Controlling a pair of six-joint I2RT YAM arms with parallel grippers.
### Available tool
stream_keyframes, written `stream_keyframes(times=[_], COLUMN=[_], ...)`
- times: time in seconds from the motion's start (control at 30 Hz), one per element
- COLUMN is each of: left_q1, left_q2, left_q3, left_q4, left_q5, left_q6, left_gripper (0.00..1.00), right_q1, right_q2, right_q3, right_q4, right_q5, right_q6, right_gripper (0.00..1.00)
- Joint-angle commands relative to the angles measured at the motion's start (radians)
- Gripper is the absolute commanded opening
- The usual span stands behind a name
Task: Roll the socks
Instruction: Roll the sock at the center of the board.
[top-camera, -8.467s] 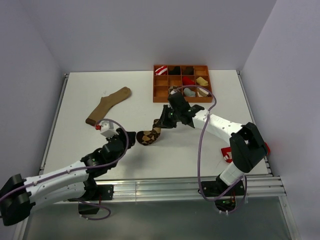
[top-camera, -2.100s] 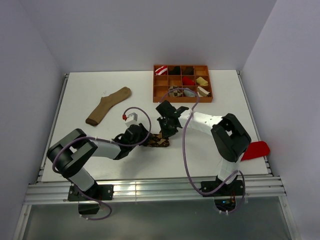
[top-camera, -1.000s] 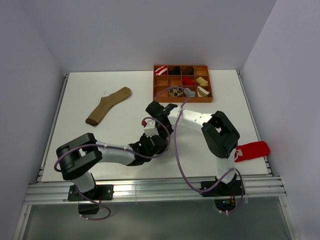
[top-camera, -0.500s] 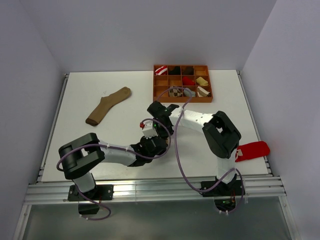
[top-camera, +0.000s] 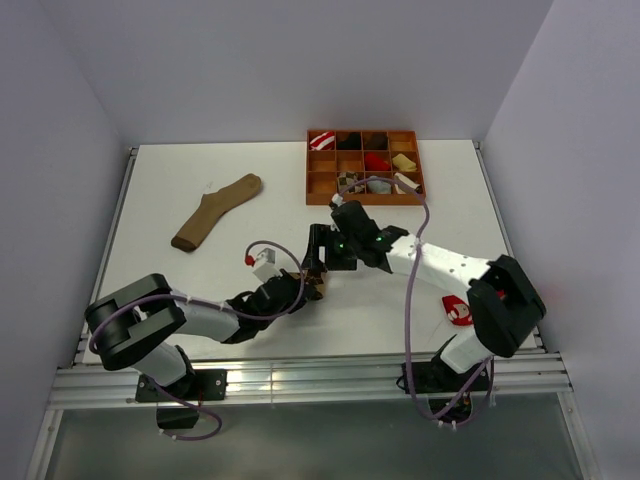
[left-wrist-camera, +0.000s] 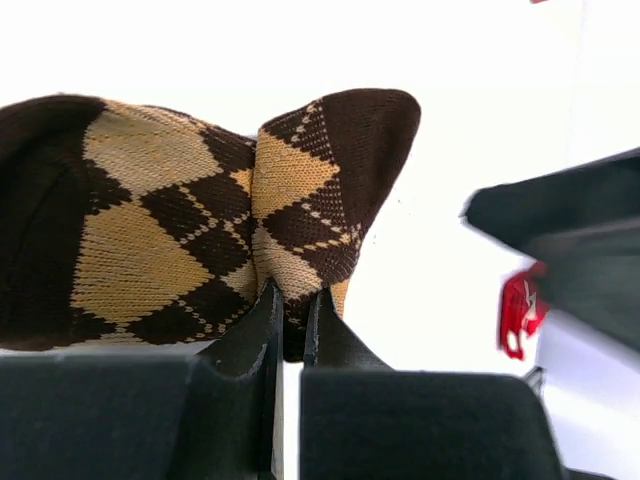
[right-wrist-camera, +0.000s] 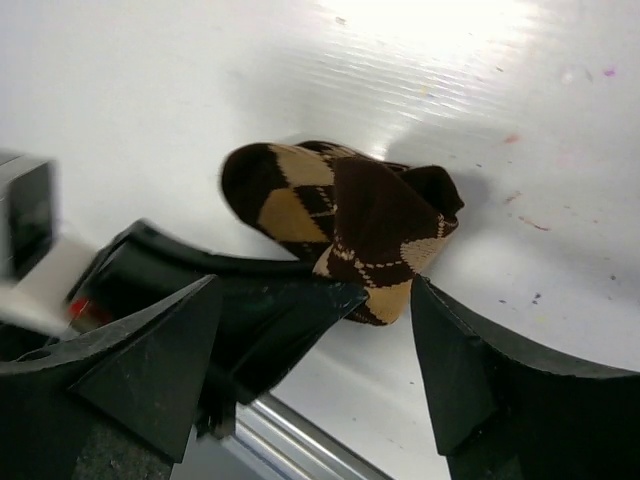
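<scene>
A brown and tan argyle sock, bunched into a short roll, lies on the white table. My left gripper is shut on a fold of fabric at the roll's near edge. From above, the left gripper meets the sock near the table's middle. My right gripper hangs open just above the sock, one finger on each side, touching nothing. In the top view the right gripper sits right behind the roll.
A long plain tan sock lies at the back left. An orange compartment tray at the back holds several rolled socks. A red item shows partly under the right arm's elbow. Grey walls stand on both sides.
My left gripper has shut on the sock's fold. The right gripper has opened wide, and the right arm's elbow has swung out to the right.
</scene>
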Motion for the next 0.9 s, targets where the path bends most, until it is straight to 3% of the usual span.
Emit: stream_keyframes(times=[0.0, 0.27, 0.67, 0.87], left_q1=[0.033, 0.134, 0.200, 0.213], left_q2=[-0.010, -0.004, 0.069, 0.076], left_q3=[-0.107, -0.172, -0.187, -0.187], left_q4=[-0.051, 0.052, 0.121, 0.121], left_q5=[0.076, 0.179, 0.278, 0.295], left_q6=[-0.050, -0.058, -0.048, -0.042], left_gripper=[0.00, 0.00, 0.01, 0.01], right_q1=[-0.027, -0.031, -0.044, -0.067], right_q2=[-0.081, -0.067, 0.087, 0.152], right_q3=[-0.092, -0.318, -0.465, -0.473], right_q4=[0.200, 0.491, 0.923, 1.013], right_q5=[-0.059, -0.146, -0.198, -0.214], right_q6=[0.029, 0.087, 0.211, 0.250], right_gripper=[0.83, 0.81, 0.73, 0.70])
